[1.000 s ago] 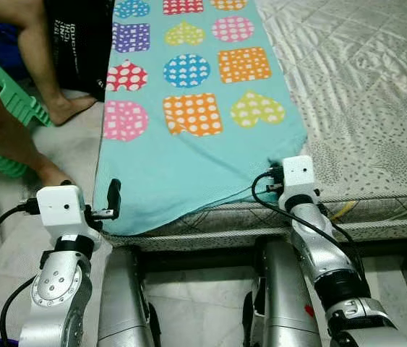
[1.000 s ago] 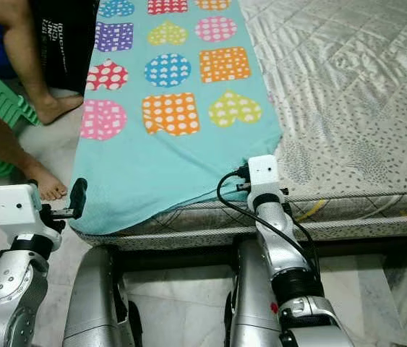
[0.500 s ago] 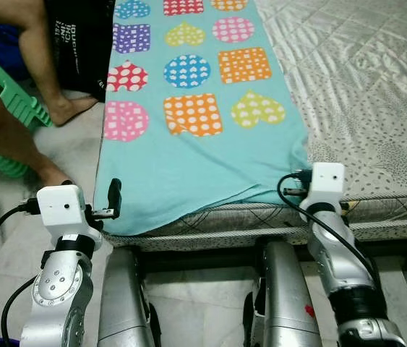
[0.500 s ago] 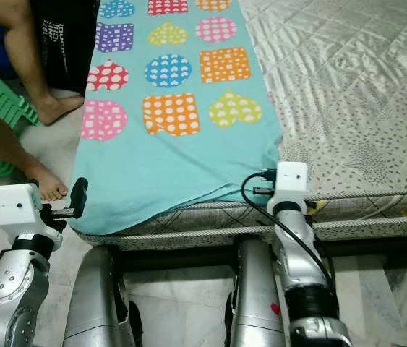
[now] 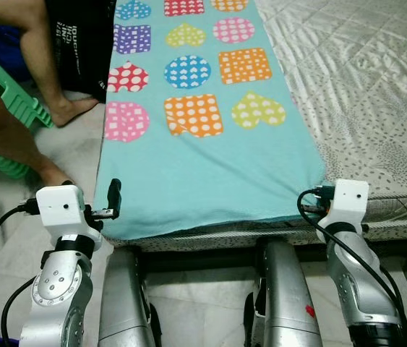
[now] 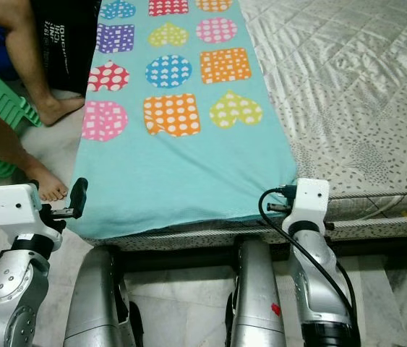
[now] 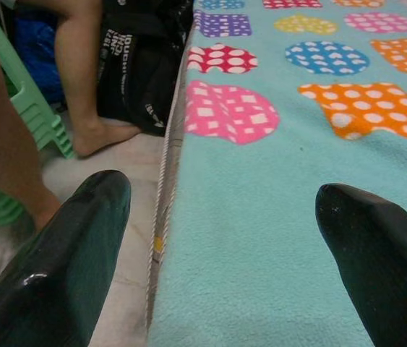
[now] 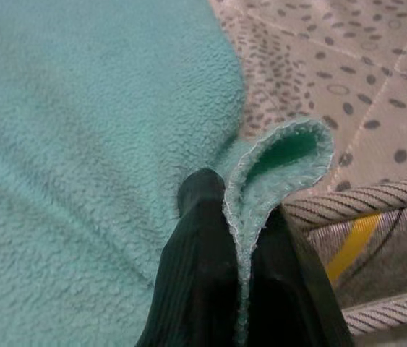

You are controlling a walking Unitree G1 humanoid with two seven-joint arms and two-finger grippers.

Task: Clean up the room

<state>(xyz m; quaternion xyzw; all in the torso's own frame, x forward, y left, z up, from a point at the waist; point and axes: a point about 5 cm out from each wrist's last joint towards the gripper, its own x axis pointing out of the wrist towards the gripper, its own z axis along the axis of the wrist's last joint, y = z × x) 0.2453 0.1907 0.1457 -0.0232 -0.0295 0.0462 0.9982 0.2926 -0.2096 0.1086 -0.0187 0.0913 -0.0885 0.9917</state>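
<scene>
A turquoise fleece blanket printed with coloured dotted hearts, circles and squares (image 5: 203, 137) lies spread lengthwise along the left part of a bed with a grey quilted, speckled mattress cover (image 5: 362, 94). The blanket's near edge runs along the near edge of the mattress, and its left edge follows the bed's left side.

The right gripper (image 8: 238, 238) is at the near right corner of the blanket, at the mattress edge. Its jaws are clenched on that corner: the right wrist view shows a fold of turquoise fleece pinched between the two black fingers (image 8: 196, 267), with a small loop of cloth standing up above them. Just beside the pinched corner are the mattress's corded piping and a yellow strip (image 8: 351, 242).

The left gripper (image 5: 111, 200) hovers at the near left corner of the blanket, at the bed's left edge. Its jaws stand released and wide apart: in the left wrist view one finger (image 7: 66, 267) is over the pale tiled floor (image 5: 73, 144) beside the bed, the other over the blanket; neither visibly touches the cloth.

To the far left, a person's bare legs and feet (image 5: 62, 108) rest on the floor beside a green plastic stool (image 5: 8, 94), with a black bag bearing white lettering (image 5: 80, 43) against the bed's side.
</scene>
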